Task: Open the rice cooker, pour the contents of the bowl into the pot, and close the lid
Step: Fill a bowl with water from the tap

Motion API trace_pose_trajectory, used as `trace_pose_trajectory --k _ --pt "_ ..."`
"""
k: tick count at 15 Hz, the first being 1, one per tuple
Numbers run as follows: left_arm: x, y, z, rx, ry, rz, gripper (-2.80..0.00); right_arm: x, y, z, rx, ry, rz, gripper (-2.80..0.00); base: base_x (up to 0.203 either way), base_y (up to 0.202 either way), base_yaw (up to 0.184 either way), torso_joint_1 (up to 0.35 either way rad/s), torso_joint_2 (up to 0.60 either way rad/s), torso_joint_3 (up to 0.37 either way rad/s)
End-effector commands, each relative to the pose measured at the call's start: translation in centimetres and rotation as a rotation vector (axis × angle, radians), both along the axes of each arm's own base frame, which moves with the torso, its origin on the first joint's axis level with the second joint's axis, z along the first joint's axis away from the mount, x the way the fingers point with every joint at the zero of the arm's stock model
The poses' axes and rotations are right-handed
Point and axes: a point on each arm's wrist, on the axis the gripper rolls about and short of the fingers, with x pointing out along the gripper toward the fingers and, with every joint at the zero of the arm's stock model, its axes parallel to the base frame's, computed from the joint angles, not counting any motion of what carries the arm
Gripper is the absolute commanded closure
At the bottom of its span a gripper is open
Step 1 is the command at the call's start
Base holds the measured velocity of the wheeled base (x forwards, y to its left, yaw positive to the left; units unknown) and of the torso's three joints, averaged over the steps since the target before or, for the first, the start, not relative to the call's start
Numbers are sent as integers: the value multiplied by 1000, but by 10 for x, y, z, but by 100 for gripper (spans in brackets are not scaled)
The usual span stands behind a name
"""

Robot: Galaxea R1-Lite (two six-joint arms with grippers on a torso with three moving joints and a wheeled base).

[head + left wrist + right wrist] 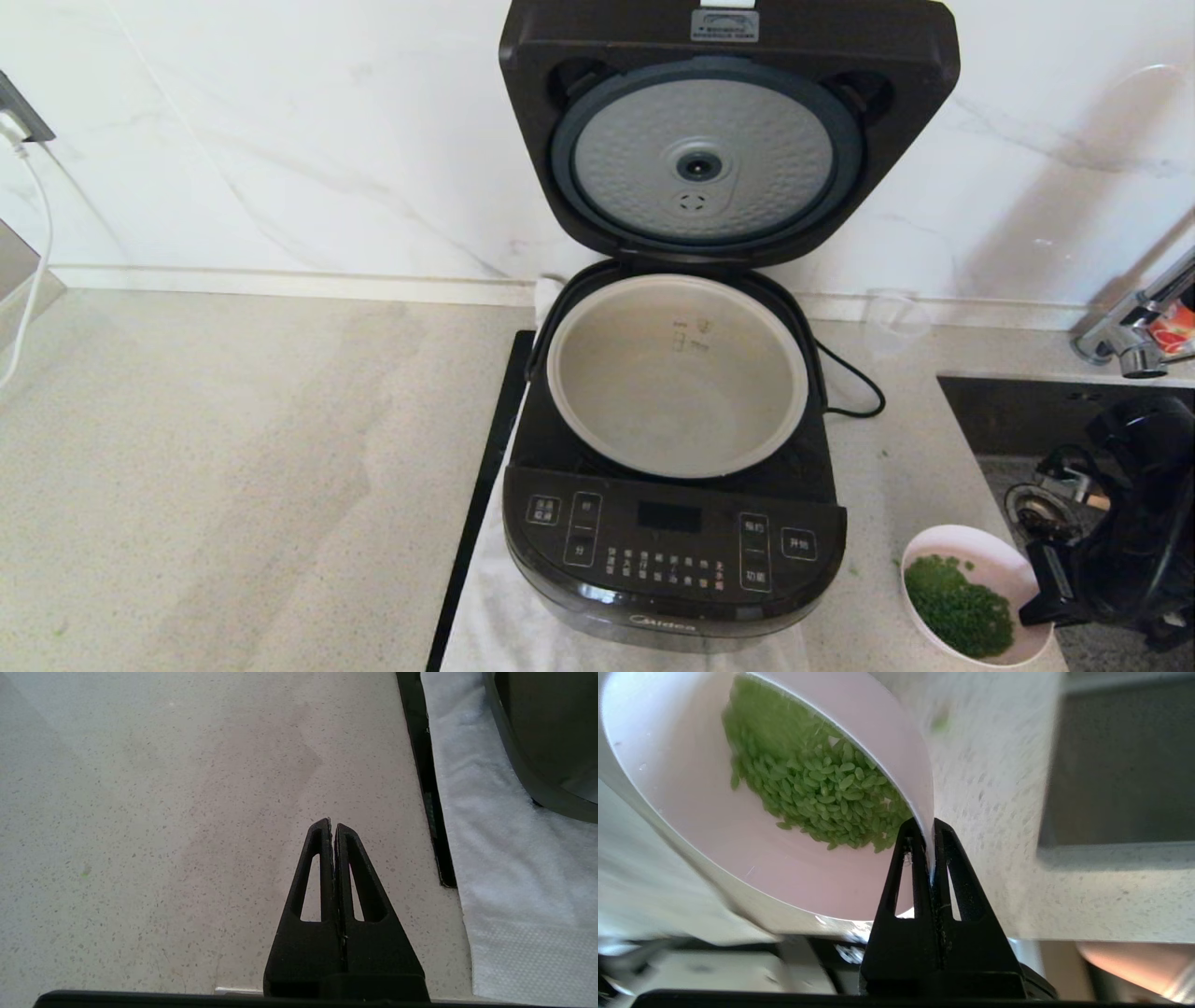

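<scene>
Two slotted black fingers of the right claw (930,828) pinch the smooth pink bowl (794,877) rim.

Lid (728,131) up (pot (677,373) bare).

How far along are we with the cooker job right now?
Opening looks done: the lid stands upright and the pot shows nothing poured in. In hand: the right tool is pinched on the rim of the bowl, with the green bits inside it, beside the rice cooker. Left: pour, then close the lid. The left tool is shut over the counter, idle.
</scene>
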Motion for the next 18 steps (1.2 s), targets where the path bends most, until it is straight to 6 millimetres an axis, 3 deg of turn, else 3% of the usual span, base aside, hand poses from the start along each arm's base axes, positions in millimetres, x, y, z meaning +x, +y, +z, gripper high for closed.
trace_pose_trajectory --k 1,5,11,15,18 --pt "0 0 0 0 2 0 0 0 -10 11 24 -41 -42 0 0 0 0 0 0 0" --pt "0 0 0 0 2 0 0 -4 -22 14 77 -45 -85 0 0 0 0 0 0 0" --pt "0 0 0 0 2 0 0 -5 -60 22 157 -84 -203 0 0 0 0 0 0 0" --pt "0 0 0 0 2 0 0 -4 -117 24 161 -125 -385 0 0 0 0 0 0 0" --pt "0 0 0 0 0 0 0 -11 -171 19 154 -138 -539 0 0 0 0 0 0 0"
